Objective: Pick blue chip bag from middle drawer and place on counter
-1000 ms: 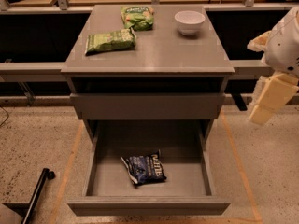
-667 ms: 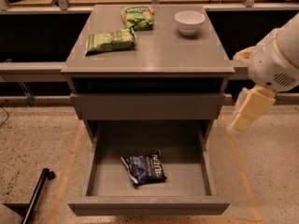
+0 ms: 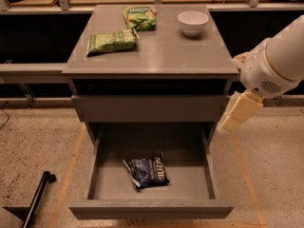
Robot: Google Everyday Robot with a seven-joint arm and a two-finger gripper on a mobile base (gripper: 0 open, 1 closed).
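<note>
The blue chip bag [image 3: 147, 171] lies flat on the floor of the middle drawer [image 3: 152, 208], which is pulled fully out at the bottom of the grey cabinet. The bag sits a little left of the drawer's centre, towards its front. The counter [image 3: 161, 51] is the cabinet's grey top. My gripper [image 3: 238, 114] hangs from the white arm [image 3: 273, 63] at the right, just off the cabinet's right side. It is level with the closed drawer front, above and to the right of the bag, and holds nothing that I can see.
Two light-green snack bags [image 3: 112, 42] [image 3: 140, 17] and a white bowl [image 3: 193, 22] stand on the counter. A closed grey drawer front [image 3: 149, 108] sits above the open drawer. A black rod [image 3: 38, 198] lies on the speckled floor at the lower left.
The arm has swung left and slightly down, bringing the gripper from well right of the cabinet to just beside its right edge. The bag and drawer have not moved.
</note>
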